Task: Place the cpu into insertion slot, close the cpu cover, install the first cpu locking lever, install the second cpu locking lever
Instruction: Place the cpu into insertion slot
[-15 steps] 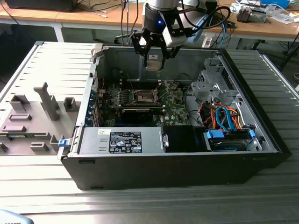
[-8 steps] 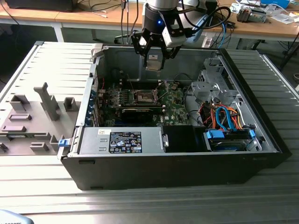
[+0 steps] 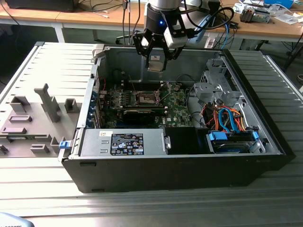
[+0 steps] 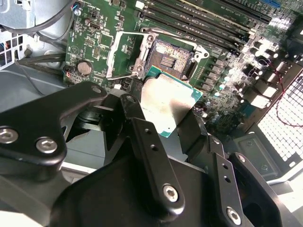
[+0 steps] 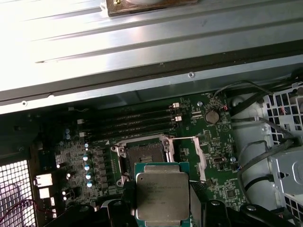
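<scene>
The claw [image 3: 156,60] is clamped on the cpu [image 4: 166,104] by two opposite edges, holding it in the air inside the open case [image 3: 189,175] — above the board [image 3: 179,111], close to the slot [image 4: 168,57]. The slot lies bare — its cover [image 4: 112,54] is swung open beside it.

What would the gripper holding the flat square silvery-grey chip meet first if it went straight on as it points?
Probably the open square socket with a dark centre and silvery rim, below the gripper and its chip; depth makes exact alignment uncertain.
</scene>
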